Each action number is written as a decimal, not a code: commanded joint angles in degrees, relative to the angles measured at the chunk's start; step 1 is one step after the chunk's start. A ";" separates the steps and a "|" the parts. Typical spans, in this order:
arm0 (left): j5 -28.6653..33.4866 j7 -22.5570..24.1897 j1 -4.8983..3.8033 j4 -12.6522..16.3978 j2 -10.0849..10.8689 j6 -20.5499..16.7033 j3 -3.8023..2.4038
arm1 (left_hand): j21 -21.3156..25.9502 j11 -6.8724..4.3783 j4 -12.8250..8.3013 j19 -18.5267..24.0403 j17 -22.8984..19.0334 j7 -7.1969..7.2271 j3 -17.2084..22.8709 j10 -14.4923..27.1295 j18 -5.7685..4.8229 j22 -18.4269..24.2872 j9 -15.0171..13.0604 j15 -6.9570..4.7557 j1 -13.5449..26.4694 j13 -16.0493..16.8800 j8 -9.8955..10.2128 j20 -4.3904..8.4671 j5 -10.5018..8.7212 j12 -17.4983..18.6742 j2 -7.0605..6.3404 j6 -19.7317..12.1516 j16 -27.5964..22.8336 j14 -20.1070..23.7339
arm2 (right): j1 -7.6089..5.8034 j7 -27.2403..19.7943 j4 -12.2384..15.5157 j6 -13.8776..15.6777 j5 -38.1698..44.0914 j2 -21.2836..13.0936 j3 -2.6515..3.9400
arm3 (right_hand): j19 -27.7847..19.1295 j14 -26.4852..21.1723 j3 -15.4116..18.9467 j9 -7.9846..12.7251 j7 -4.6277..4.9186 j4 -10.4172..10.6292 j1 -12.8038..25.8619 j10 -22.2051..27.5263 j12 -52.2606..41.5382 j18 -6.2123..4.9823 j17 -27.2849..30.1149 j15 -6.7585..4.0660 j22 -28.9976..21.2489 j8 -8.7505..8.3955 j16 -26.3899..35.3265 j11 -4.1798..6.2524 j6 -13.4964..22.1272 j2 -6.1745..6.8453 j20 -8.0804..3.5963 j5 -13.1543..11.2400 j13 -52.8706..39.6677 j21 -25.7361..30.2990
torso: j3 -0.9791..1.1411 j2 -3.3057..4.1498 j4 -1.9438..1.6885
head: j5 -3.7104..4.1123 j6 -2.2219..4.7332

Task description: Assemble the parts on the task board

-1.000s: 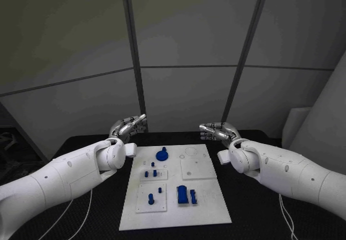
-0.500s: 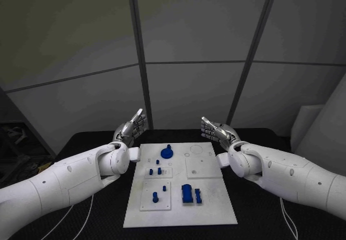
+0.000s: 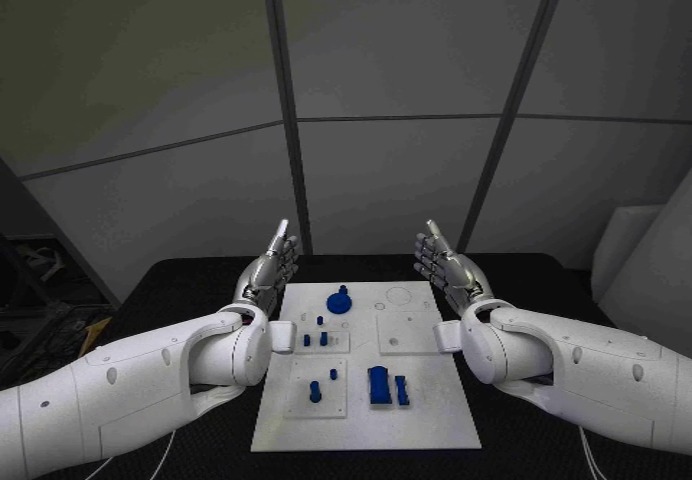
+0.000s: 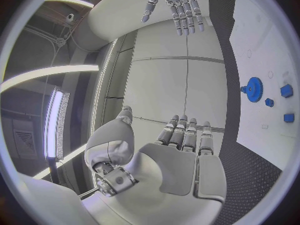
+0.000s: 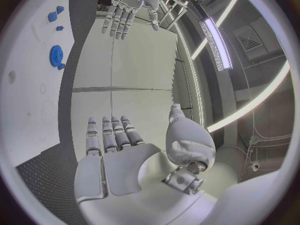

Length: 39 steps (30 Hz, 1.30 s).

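1. Standing just beside the task board's far left corner, the left hand (image 3: 271, 264) is raised with fingers straight and apart, holding nothing; the left wrist view shows the same flat palm (image 4: 181, 170) with fingers extended.
2. Task board (image 3: 433, 415): a white plate lying flat on the black table (image 3: 173, 290), between the two hands and the two white forearms.
3. Gear-shaped blue part (image 3: 340, 302): on the board's far end, nearer the left hand than the right but touching neither; also seen in the left wrist view (image 4: 253, 89) and the right wrist view (image 5: 56, 55).
4. Small blue pegs (image 3: 315, 340): standing in an oblong inset left of the board's middle.
5. Two further pegs (image 3: 323, 384): in the near-left inset.
6. Larger blue block (image 3: 381, 385): right of those pegs, with a slimmer blue piece just beside it.
7. Right hand (image 3: 446, 264): raised just beside the board's far right corner, fingers straight and spread, palm (image 5: 119, 170) empty.
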<state>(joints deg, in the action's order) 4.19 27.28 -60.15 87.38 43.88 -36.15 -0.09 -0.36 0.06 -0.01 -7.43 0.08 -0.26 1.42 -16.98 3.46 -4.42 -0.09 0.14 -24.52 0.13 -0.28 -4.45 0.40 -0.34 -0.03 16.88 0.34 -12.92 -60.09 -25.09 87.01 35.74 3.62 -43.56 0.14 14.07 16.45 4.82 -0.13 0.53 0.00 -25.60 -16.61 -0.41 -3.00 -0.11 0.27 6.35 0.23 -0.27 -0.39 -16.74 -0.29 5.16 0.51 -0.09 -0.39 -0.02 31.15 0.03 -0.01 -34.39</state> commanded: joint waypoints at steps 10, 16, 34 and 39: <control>-4.19 2.52 -0.01 2.58 0.81 -7.97 0.09 | 0.36 -0.06 0.01 7.43 -0.08 0.26 -1.42 9.03 -3.46 4.42 0.09 -0.14 13.03 -0.13 0.28 4.45 -0.40 0.34 0.03 -8.99 -0.34 6.88 | -0.07 -4.71 2.94 8.37 -3.62 -1.13 -0.14 | -7.37 -8.69 -4.82 0.13 -0.53 0.00 13.50 8.76 0.41 3.00 0.11 -0.27 -6.35 -0.23 0.27 0.39 8.84 0.29 -5.16 -0.51 0.09 0.39 | 0.02 0.03 -0.03 | 0.01 0.01; -4.19 2.52 -0.01 2.58 0.81 -7.97 0.09 | 0.36 -0.06 0.01 7.43 -0.08 0.26 -1.42 10.71 -3.46 4.42 0.09 -0.14 15.38 -0.13 0.28 4.45 -0.40 0.34 0.03 -10.60 -0.34 8.00 | -0.07 -4.71 2.94 8.37 -3.62 -1.13 -0.14 | -8.74 -10.27 -4.82 0.13 -0.53 0.00 16.03 10.39 0.41 3.00 0.11 -0.27 -6.35 -0.23 0.27 0.39 10.49 0.29 -5.16 -0.51 0.09 0.39 | 0.02 0.03 -0.03 | 0.01 0.01; -4.19 2.52 -0.01 2.58 0.81 -7.97 0.09 | 0.36 -0.06 0.01 7.43 -0.08 0.26 -1.42 16.98 -3.46 4.42 0.09 -0.14 24.52 -0.13 0.28 4.45 -0.40 0.34 0.03 -16.88 -0.34 12.92 | -0.07 -4.71 2.94 8.37 -3.62 -1.13 -0.14 | -14.07 -16.45 -4.82 0.13 -0.53 0.00 25.60 16.61 0.41 3.00 0.11 -0.27 -6.35 -0.23 0.27 0.39 16.74 0.29 -5.16 -0.51 0.09 0.39 | 0.02 0.03 -0.03 | 0.01 0.01; -4.19 2.52 -0.01 2.58 0.81 -7.97 0.09 | 0.36 -0.06 0.01 7.43 -0.08 0.26 -1.42 16.98 -3.46 4.42 0.09 -0.14 24.52 -0.13 0.28 4.45 -0.40 0.34 0.03 -16.88 -0.34 12.92 | -0.07 -4.71 2.94 8.37 -3.62 -1.13 -0.14 | -14.07 -16.45 -4.82 0.13 -0.53 0.00 25.60 16.61 0.41 3.00 0.11 -0.27 -6.35 -0.23 0.27 0.39 16.74 0.29 -5.16 -0.51 0.09 0.39 | 0.02 0.03 -0.03 | 0.01 0.01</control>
<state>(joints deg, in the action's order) 0.84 28.59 -60.07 89.85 44.69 -43.87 0.04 -0.37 0.03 -0.01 -0.39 0.10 -0.01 0.33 -0.23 3.51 -0.05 -0.09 0.00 -0.37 0.08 -0.31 0.09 0.19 -0.34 -0.05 0.20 0.35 -0.31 -60.06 -28.86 89.83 43.78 -0.13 -44.68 -0.03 0.31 0.20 0.34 -0.08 -0.01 -0.02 -0.37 -0.29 -0.21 -0.84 -0.08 -0.01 0.09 0.23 -0.28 0.00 -0.29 0.07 -0.02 0.29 -0.08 -0.39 0.00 31.18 -0.01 -0.01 -34.39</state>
